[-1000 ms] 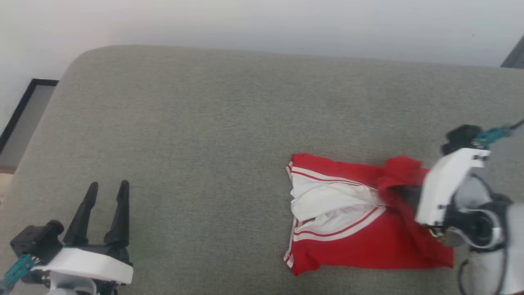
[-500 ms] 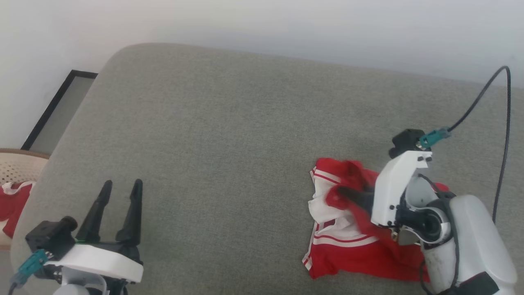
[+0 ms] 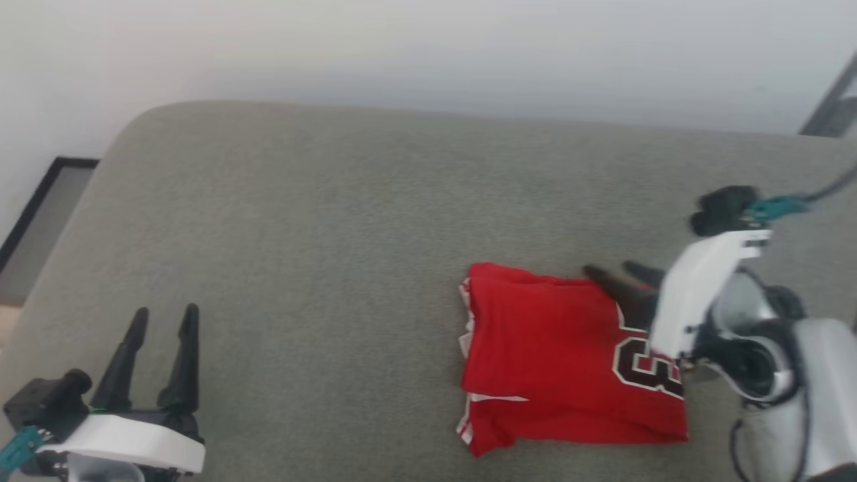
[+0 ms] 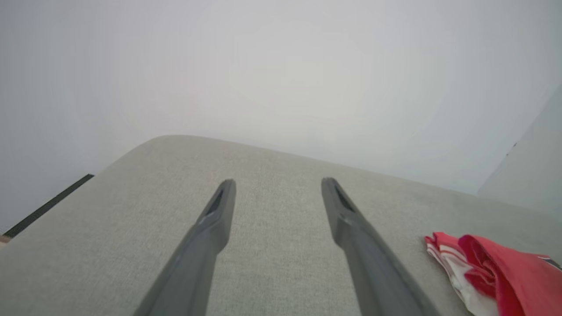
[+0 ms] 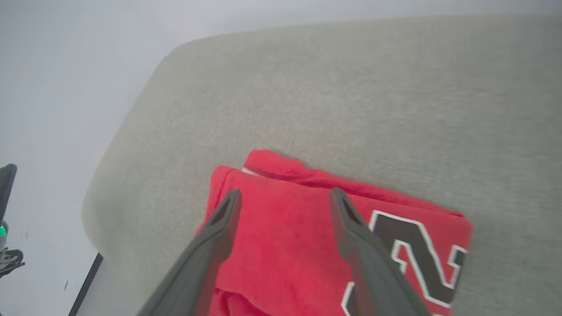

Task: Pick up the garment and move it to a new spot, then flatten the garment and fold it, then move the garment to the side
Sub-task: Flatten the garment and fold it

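Note:
The garment (image 3: 556,355) lies folded on the grey cushion (image 3: 335,221), red side up, with part of a dark, white-outlined number showing at its right end. My right gripper (image 3: 608,269) stands open well above its far right part, holding nothing. The right wrist view has the open right gripper (image 5: 285,193) hovering over the red garment (image 5: 285,237), whose number is on the right. Far off at the lower left, my left gripper (image 3: 166,310) is open and empty. The left wrist view looks between the spread fingers of the left gripper (image 4: 276,182), with the garment (image 4: 496,267) at lower right.
The grey cushion has rounded far corners and ends at a white wall (image 3: 428,47). A dark-framed panel (image 3: 40,194) stands on the floor past the left edge. A dark strip (image 3: 830,107) shows at the upper right, and a cable runs from my right wrist.
My right gripper has opened and let go of the garment. The red flap it carried now lies folded over the white sleeves, number up. The head camera has shifted.

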